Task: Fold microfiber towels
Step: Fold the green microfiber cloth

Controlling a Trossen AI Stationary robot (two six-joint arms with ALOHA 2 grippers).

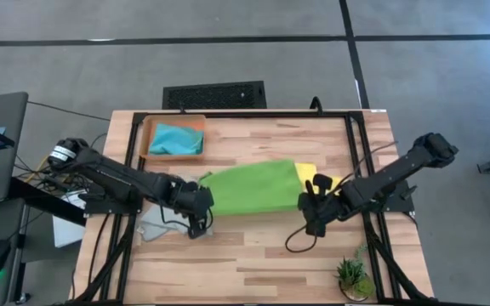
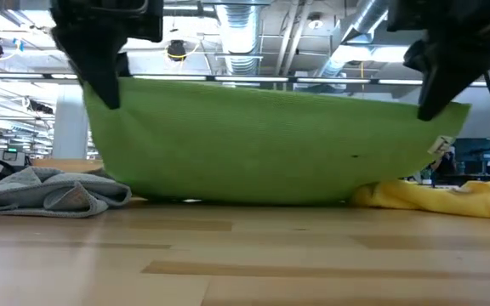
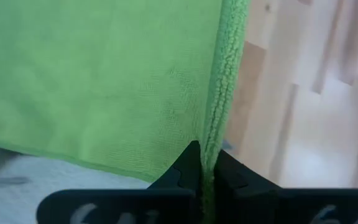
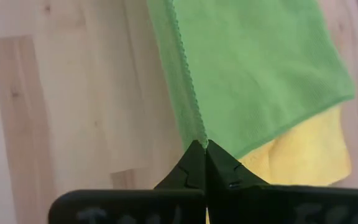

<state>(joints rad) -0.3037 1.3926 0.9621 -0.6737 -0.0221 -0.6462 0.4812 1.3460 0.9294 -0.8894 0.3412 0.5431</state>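
A lime green towel hangs spread between my two grippers above the middle of the table; its lower part reaches the tabletop. My left gripper is shut on its left near corner, my right gripper on its right near corner. A yellow towel lies partly under the green one at its right. A light grey towel lies crumpled on the table by my left gripper. A turquoise blue towel lies in a wooden tray. No orange towel shows. My left gripper pinches the green towel's top edge at its left corner between its two fingers, pointing down. The towel hangs below, its top edge drawn toward the other gripper. My right gripper pinches the towel's top edge at its right corner between its two fingers, pointing down. The towel hangs below the fingers, its top edge sagging slightly.
A wooden tray stands at the far left of the table. A small potted plant stands at the near right corner. A black cable loops in the air beside my right gripper. Bare wood lies along the near edge.
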